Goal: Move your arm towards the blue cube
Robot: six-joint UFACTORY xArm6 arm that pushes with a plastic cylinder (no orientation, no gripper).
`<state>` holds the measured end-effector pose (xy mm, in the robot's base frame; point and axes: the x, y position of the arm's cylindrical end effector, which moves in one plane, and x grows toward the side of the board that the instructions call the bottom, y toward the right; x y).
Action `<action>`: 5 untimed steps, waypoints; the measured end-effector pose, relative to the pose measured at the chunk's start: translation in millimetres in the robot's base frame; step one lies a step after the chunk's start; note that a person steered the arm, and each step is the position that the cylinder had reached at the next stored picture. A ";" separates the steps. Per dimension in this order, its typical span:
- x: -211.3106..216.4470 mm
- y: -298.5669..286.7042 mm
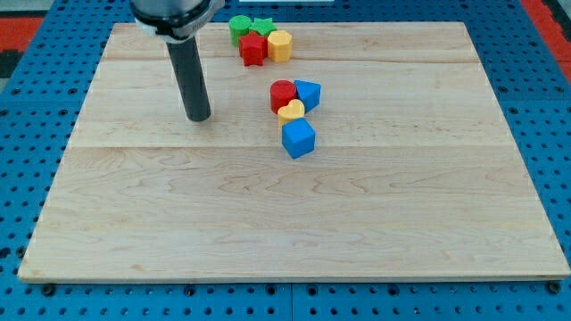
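The blue cube (299, 138) lies near the middle of the wooden board (294, 223), just below a yellow heart (291, 111). Above the heart sit a red round block (283, 94) and a second blue block (309, 93), angular in shape. My rod comes down from the view's top left, and my tip (199, 118) rests on the board to the left of this cluster. The tip is well apart from the blue cube, left of it and slightly higher in the view. It touches no block.
A second cluster sits at the board's top edge: a green round block (240, 27), a green star (263, 26), a red star (253, 49) and a yellow block (280, 45). Blue pegboard (36, 116) surrounds the board.
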<state>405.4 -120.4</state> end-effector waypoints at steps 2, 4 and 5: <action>31.9 27.5; 39.6 75.2; 38.6 83.2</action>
<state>444.0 -37.2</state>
